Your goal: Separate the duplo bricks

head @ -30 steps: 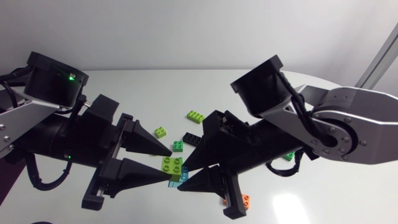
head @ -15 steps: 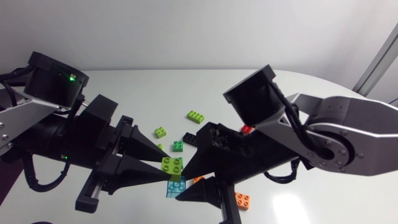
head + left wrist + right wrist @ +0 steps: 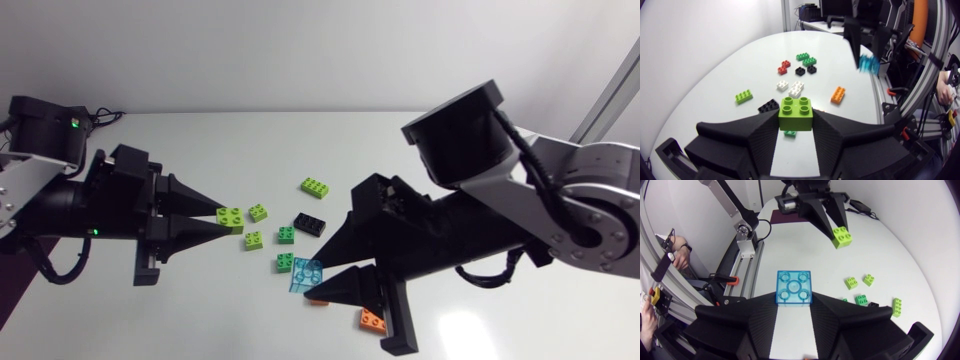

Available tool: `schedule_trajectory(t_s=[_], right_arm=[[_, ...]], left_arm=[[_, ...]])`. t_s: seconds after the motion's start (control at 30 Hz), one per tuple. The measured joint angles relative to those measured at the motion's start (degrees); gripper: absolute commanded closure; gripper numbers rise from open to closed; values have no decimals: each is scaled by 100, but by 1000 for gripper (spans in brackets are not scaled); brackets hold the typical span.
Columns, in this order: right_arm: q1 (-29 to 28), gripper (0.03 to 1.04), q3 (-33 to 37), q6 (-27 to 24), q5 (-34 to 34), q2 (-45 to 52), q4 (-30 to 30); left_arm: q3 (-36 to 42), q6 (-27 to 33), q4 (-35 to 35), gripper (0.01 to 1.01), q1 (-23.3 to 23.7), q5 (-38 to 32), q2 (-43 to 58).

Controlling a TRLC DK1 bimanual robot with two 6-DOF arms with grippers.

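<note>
The two duplo bricks are apart. My left gripper [image 3: 233, 219] is shut on a lime green 2x2 brick [image 3: 229, 215], held above the table left of centre; in the left wrist view that brick [image 3: 796, 111] sits between the fingertips of the gripper [image 3: 796, 121]. My right gripper [image 3: 306, 277] is shut on a translucent blue 2x2 brick [image 3: 305, 273] at the table's middle. In the right wrist view the blue brick [image 3: 794, 288] sits studs-up between the fingers of the gripper [image 3: 794, 304], with the lime brick [image 3: 841, 235] hanging ahead in the other gripper.
Loose bricks lie between the grippers: a long lime brick [image 3: 316, 187], a small lime one [image 3: 259, 212], a black one [image 3: 309, 224], green ones [image 3: 287, 235] and an orange one [image 3: 373, 320] under the right gripper. White [image 3: 796, 89] and red [image 3: 784, 65] bricks lie further off.
The grippers have pulled apart: the lime brick came off the blue one. My left arm drew back to the left with the lime brick; the right kept the blue brick.
</note>
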Motion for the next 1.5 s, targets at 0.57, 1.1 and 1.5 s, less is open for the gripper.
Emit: schedule_trajectory(t_s=[0.57, 1.1, 1.5], right_arm=[[-245, 784, -402, -15, 22, -632, -219], [-804, 784, -1019, -37, 393, -1211, -293], [-1497, 784, -1631, -197, 538, -1814, -446]], left_arm=[[-595, 227, 3108, 711, 717, -839, 2763], [-595, -310, 4197, 630, 527, -1073, 3626], [-595, -332, 4494, 439, 490, -1272, 3930]])
